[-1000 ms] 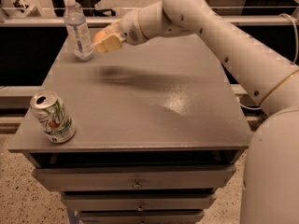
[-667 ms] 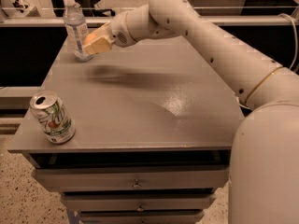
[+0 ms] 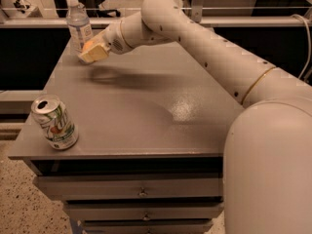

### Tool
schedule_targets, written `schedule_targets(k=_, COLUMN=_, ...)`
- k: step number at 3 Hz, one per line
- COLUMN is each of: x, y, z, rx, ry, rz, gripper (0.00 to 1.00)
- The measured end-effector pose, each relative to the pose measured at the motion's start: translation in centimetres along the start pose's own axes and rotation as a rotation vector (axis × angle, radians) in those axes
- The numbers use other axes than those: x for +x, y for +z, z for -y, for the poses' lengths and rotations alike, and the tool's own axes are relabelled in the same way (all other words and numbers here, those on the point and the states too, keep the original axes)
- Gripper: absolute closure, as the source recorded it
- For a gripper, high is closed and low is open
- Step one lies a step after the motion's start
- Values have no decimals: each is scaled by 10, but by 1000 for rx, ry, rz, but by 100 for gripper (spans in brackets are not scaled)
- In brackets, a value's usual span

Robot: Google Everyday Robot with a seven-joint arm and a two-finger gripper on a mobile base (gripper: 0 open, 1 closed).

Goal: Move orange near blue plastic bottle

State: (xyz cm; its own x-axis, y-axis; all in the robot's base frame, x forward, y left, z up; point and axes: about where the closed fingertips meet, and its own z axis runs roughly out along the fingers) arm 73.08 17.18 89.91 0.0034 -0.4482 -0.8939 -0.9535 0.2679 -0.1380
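The blue plastic bottle (image 3: 78, 26) stands upright at the table's far left corner, clear with a white cap and pale label. My gripper (image 3: 91, 52) is low over the tabletop just right of and in front of the bottle, almost touching it. It is shut on the orange (image 3: 89, 46), of which only a small orange patch shows between the fingers (image 3: 97, 53).
A white-green soda can (image 3: 54, 123) stands open at the table's near left corner. The grey table (image 3: 146, 106) has drawers under its front edge. My arm reaches in from the right across the table's far half. A railing runs behind the table.
My gripper has moved left and down with the orange, from just right of the bottle to even closer to it. The bottle and can have not moved.
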Motion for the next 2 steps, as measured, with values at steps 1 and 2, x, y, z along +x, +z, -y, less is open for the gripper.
schedule_targets(k=1, x=10, y=9, z=9, rx=14, ry=11, rz=-19, gripper=100)
schedule_targets(k=2, x=20, y=17, z=16, rx=26, ry=25, rz=-37, gripper=100)
